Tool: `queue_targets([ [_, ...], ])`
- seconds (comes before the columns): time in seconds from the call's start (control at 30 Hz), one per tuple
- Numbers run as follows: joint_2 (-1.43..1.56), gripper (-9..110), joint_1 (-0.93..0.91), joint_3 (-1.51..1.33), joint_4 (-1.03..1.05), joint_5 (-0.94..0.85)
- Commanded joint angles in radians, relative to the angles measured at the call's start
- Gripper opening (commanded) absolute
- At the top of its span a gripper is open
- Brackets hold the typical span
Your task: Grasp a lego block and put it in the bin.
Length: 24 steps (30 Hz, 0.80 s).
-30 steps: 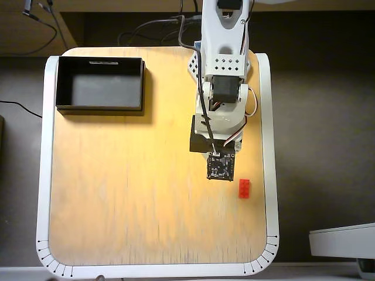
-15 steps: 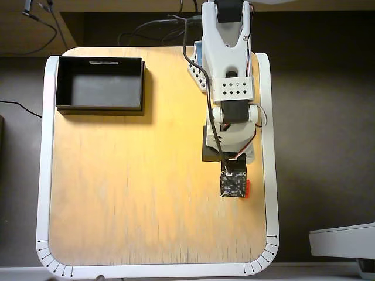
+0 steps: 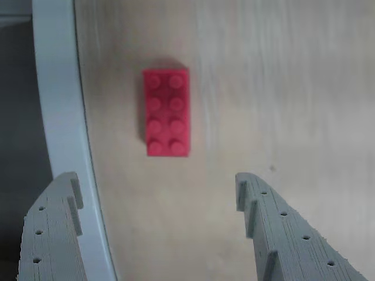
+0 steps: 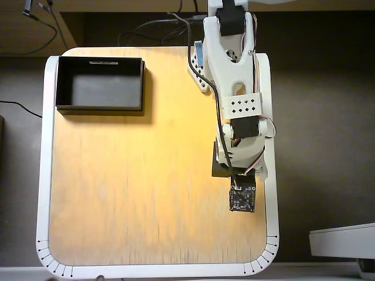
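The red lego block [image 3: 167,112] lies studs up on the light wooden table, long side pointing away from me in the wrist view. My gripper [image 3: 157,181] is open and empty; its two grey fingers stand just short of the block, one on each side. In the overhead view the arm [image 4: 234,105] reaches down the table's right side and covers the block and the fingers. The black bin [image 4: 99,108] stands at the table's top left corner in the overhead view, far from the gripper, and looks empty.
The table's white rim [image 3: 58,105] runs close beside the block and under the left finger in the wrist view. Cables [image 4: 146,32] lie behind the table. A white object [image 4: 343,240] sits off the table at lower right.
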<state>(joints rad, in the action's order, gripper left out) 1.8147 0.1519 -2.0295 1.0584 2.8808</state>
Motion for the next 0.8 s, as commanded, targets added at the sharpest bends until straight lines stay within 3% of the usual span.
queue_targets([
  [0.0, -0.018, 27, 0.023, 0.138, -0.052, -0.018],
  [0.77, -0.196, 27, 0.020, 0.138, -0.198, -0.029],
])
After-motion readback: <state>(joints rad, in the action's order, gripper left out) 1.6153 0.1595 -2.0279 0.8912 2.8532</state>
